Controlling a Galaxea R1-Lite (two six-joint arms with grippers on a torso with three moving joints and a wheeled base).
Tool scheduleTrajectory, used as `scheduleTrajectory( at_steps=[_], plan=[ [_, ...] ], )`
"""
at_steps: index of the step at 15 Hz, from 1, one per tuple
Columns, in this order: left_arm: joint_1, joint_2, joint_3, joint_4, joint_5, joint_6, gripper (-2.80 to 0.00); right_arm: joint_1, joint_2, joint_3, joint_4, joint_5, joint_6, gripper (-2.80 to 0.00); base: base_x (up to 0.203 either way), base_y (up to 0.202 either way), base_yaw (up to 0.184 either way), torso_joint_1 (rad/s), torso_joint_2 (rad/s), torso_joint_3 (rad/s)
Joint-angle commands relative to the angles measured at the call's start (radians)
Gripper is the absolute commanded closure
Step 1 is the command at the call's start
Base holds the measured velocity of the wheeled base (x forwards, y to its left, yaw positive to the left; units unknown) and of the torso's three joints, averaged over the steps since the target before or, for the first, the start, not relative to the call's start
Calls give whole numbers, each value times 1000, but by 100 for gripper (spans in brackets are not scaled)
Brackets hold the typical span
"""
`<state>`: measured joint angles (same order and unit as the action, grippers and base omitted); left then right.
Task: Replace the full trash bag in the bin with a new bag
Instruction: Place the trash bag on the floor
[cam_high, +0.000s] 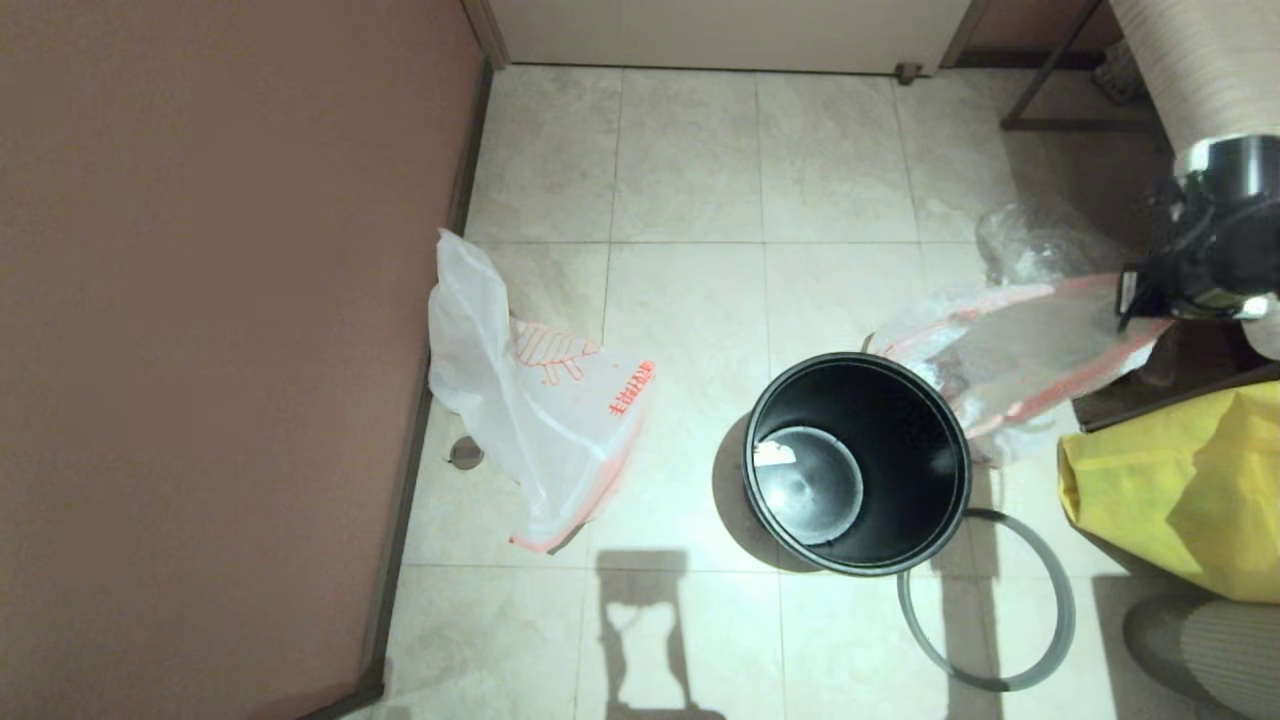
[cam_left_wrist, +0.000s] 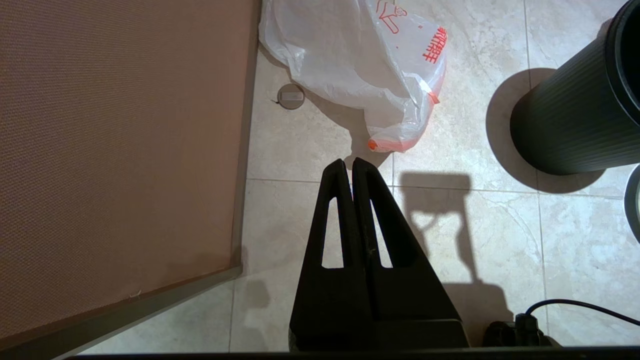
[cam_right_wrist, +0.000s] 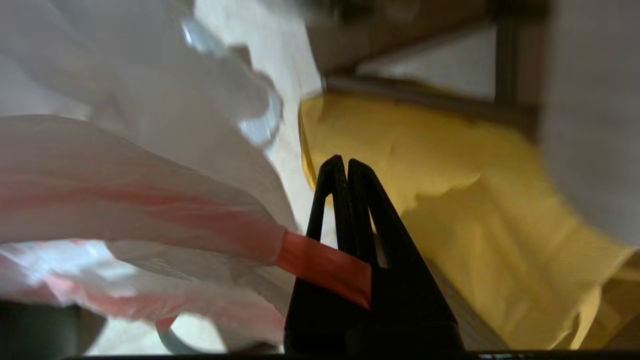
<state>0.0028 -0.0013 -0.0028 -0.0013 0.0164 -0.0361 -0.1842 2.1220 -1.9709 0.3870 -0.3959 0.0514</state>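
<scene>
The black bin (cam_high: 900, 420) stands open on the tiled floor with only a white scrap at its bottom; its ribbed side (cam_left_wrist: 570, 125) shows in the left wrist view. The full trash bag (cam_high: 1010, 350) stretches from the bin's right side up to my right gripper (cam_high: 1135, 295). That gripper (cam_right_wrist: 345, 162) is shut on the bag's orange-pink strip (cam_right_wrist: 325, 265). The new bag (cam_high: 530, 400) lies limp against the left wall, leaf drawing up. My left gripper (cam_left_wrist: 348, 164) hovers shut and empty high up and well back from the new bag (cam_left_wrist: 360, 60).
The grey rim ring (cam_high: 1068, 605) lies on the floor at the bin's front right. A yellow fabric sack (cam_high: 1180, 490) fills the right side, close under my right gripper. A clear bag (cam_high: 1030, 240) sits behind the full bag. A brown wall (cam_high: 200, 350) bounds the left.
</scene>
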Motion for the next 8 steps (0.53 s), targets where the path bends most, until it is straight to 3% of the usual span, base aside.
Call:
scheduleTrajectory(
  at_steps=[1,3,4,5,7,8],
  plan=[
    [0,1,1,0,0,-1,0,-3,65,-3,98,-7,29,-280,0,0,0,0,0,0],
    [0,1,1,0,0,-1,0,-1,-8,-2,213,5,59,-280,0,0,0,0,0,0],
    [0,1,1,0,0,-1,0,1,-57,-1,302,47,80,-280,0,0,0,0,0,0],
    [0,1,0,0,0,-1,0,0,-107,-1,388,161,101,-280,0,0,0,0,0,0],
    [0,1,0,0,0,-1,0,-26,-213,-2,564,494,129,-280,0,0,0,0,0,0],
    [0,1,0,0,0,-1,0,-46,-248,-2,670,575,142,-280,0,0,0,0,0,0]
  ],
)
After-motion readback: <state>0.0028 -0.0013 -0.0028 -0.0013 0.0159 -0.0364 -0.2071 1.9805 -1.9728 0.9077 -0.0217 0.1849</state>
